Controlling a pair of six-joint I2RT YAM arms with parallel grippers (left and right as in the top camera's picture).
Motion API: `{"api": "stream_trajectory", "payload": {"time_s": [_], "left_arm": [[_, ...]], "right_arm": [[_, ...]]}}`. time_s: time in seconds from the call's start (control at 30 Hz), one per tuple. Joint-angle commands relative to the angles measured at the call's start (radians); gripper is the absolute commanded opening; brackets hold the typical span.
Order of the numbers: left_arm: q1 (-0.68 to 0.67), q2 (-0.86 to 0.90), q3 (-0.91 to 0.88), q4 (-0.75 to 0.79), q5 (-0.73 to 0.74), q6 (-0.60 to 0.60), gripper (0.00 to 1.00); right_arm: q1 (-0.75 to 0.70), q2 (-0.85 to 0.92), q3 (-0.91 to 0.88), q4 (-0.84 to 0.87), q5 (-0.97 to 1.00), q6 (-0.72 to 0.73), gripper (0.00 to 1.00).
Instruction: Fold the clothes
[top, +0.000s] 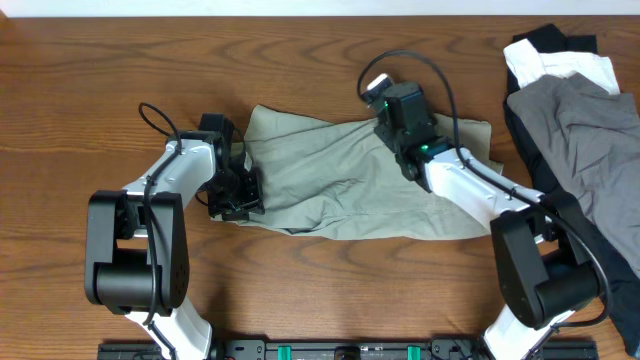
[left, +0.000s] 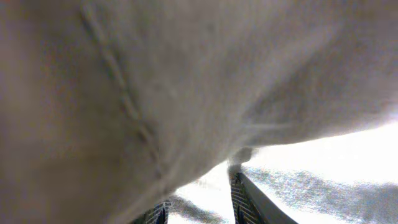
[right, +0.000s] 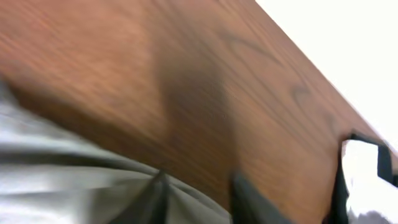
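Shorts: crumpled on mid-worktop, not yet folded.
Left end effector: at the shorts' left edge. Right end effector: over the upper edge. Both are part open; hold cannot be told for either; both wrist views are blurred.
Risk: weak pinch, so cloth slips during the lift and the fold bunches.
Overhead only: full layout.
Left wrist only: seam up close.

I read the shorts as lying across the middle of the tabletop, lengthwise from left to right. The left gripper is at their left end, against the cloth. The right gripper is over their far side, right of centre. A pile of other garments lies along the right edge up to the far right corner, just beside the shorts.
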Motion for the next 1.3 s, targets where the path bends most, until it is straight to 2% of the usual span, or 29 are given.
{"api": "stream_trajectory", "payload": {"time_s": [0.0,0.2,0.37,0.5,0.77,0.93,1.27], "left_arm": [[0.006,0.065,-0.047,0.028,-0.090,0.002,0.35],[0.006,0.065,-0.047,0.028,-0.090,0.002,0.36],[0.006,0.065,-0.047,0.040,-0.090,0.002,0.35],[0.006,0.065,-0.047,0.048,-0.090,0.002,0.36],[0.006,0.045,-0.042,0.061,-0.090,0.002,0.36],[0.006,0.000,-0.039,0.094,-0.090,0.002,0.36],[0.006,-0.087,-0.039,0.154,-0.091,-0.010,0.36]], "right_arm": [[-0.020,0.003,0.001,-0.014,0.053,0.066,0.38],[-0.005,-0.079,0.001,-0.127,0.066,0.105,0.39],[-0.001,-0.154,0.001,-0.356,-0.084,0.214,0.27],[-0.021,-0.138,-0.006,-0.497,-0.113,0.370,0.22],[-0.027,-0.065,-0.047,-0.560,-0.238,0.407,0.18],[-0.028,-0.030,-0.067,-0.569,-0.250,0.436,0.19],[-0.028,0.000,-0.077,-0.590,-0.273,0.436,0.17]]}}
